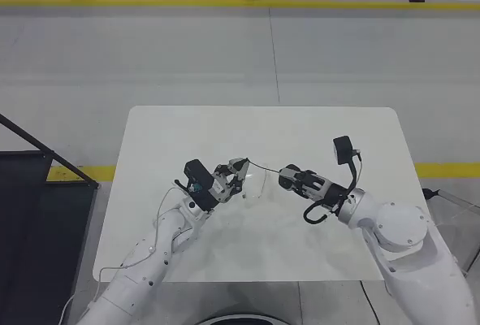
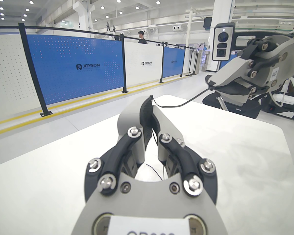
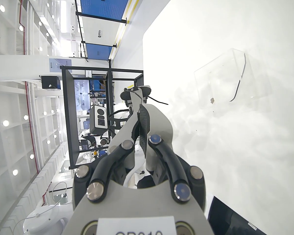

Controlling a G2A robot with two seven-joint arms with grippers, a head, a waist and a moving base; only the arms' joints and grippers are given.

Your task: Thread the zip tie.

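A thin black plastic zip tie (image 1: 264, 166) is strung in the air above the middle of the table, a narrow strap sagging in a shallow curve between the two arms. From where I stand it looks no thicker than a wire, and it touches nothing but the grippers.

One end is in the left gripper (image 2: 150, 102), whose ribbed black pads are pressed together on the strap, with a short bit poking up past the tips. The other end runs across to the right gripper (image 3: 140, 108), whose jaws are likewise closed, nipping the strap at the very tip. The two grippers face each other, tips near but apart.

Below them, sitting on the table, is a small clear plastic box (image 3: 210, 81), open-topped. Inside it lies a second black zip tie (image 3: 240, 79), gently bent, leaning along one wall.

That makes two zip ties, one held and one in the box; two grippers, both closed; and one clear box. All of it is over a single white rectangular table with rounded corners (image 1: 345, 236).
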